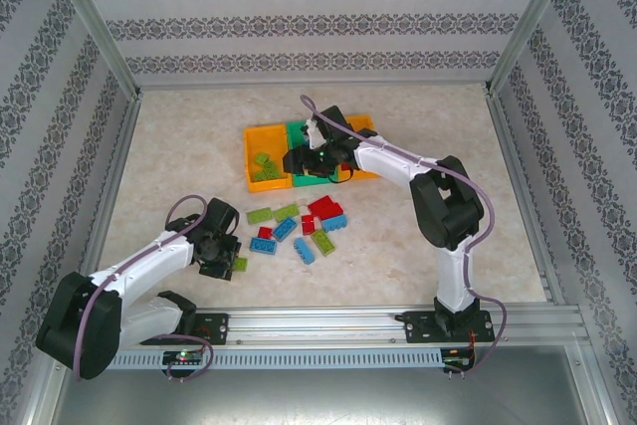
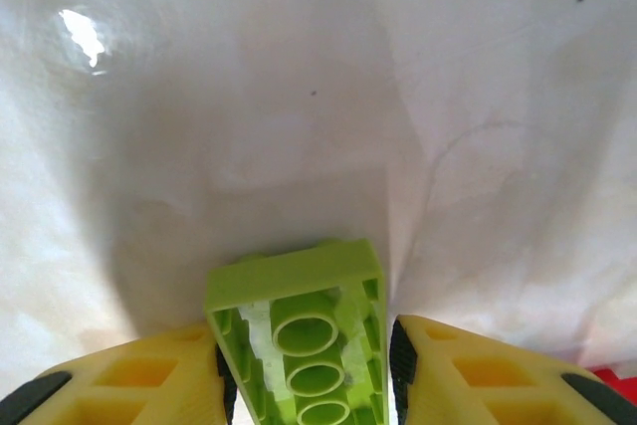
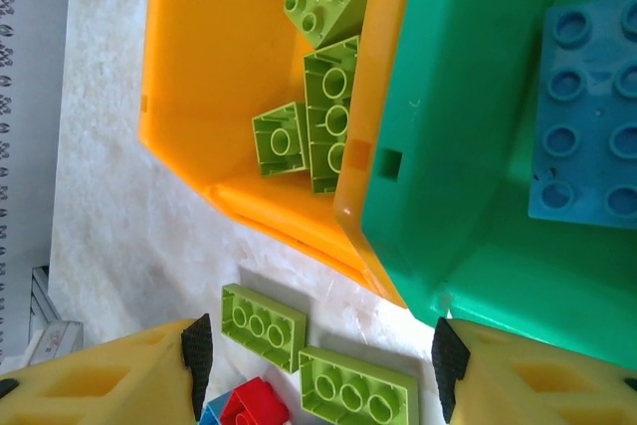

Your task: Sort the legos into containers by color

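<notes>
My left gripper [image 2: 311,370] is part open around a lime green lego [image 2: 299,296], seen from its hollow underside, just above the pale table. From above, that gripper [image 1: 224,258] sits left of the loose pile, the lime lego [image 1: 240,264] at its tip. My right gripper [image 3: 321,353] is open and holds nothing. It hovers at the near edge of the containers [image 1: 309,161], over two lime legos [image 3: 264,323] lying on the table. The left orange container [image 3: 199,97] holds several lime legos [image 3: 323,106]. The green container [image 3: 458,166] holds a blue lego [image 3: 587,116].
Loose red [image 1: 323,208], blue [image 1: 285,229] and lime [image 1: 261,215] legos lie mid-table between the arms. The right orange container [image 1: 366,124] is partly hidden behind the right arm. Metal frame rails and patterned walls bound the table.
</notes>
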Robot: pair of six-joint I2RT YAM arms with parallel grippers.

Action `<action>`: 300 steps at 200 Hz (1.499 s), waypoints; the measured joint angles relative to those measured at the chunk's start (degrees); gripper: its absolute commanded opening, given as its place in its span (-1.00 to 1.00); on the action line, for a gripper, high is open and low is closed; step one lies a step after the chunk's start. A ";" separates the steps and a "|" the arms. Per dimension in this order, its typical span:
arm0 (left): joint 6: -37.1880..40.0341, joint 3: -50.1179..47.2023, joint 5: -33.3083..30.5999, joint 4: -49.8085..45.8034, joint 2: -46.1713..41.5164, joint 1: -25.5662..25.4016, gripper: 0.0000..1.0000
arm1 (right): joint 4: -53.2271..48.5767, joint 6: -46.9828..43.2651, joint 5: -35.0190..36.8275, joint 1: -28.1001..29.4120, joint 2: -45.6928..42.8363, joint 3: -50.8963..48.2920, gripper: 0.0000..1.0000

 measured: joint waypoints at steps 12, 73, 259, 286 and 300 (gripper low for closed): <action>0.66 0.04 0.00 0.02 -0.02 0.20 -0.09 | -0.04 -0.55 0.61 0.07 -1.29 -0.90 0.27; 3.56 0.94 0.90 -0.33 1.62 1.25 -0.14 | -0.13 -1.33 2.54 0.02 -5.86 -4.17 0.29; 13.70 5.18 -5.73 5.66 5.51 6.58 0.37 | -0.15 -2.73 4.15 0.02 -8.87 -10.93 0.32; 14.32 5.29 -5.03 6.25 8.44 6.60 0.35 | -0.17 -2.73 4.15 0.02 -8.87 -10.93 0.33; 14.97 6.12 -4.85 5.68 9.22 6.62 0.32 | -0.15 -2.73 4.15 0.00 -8.87 -10.93 0.34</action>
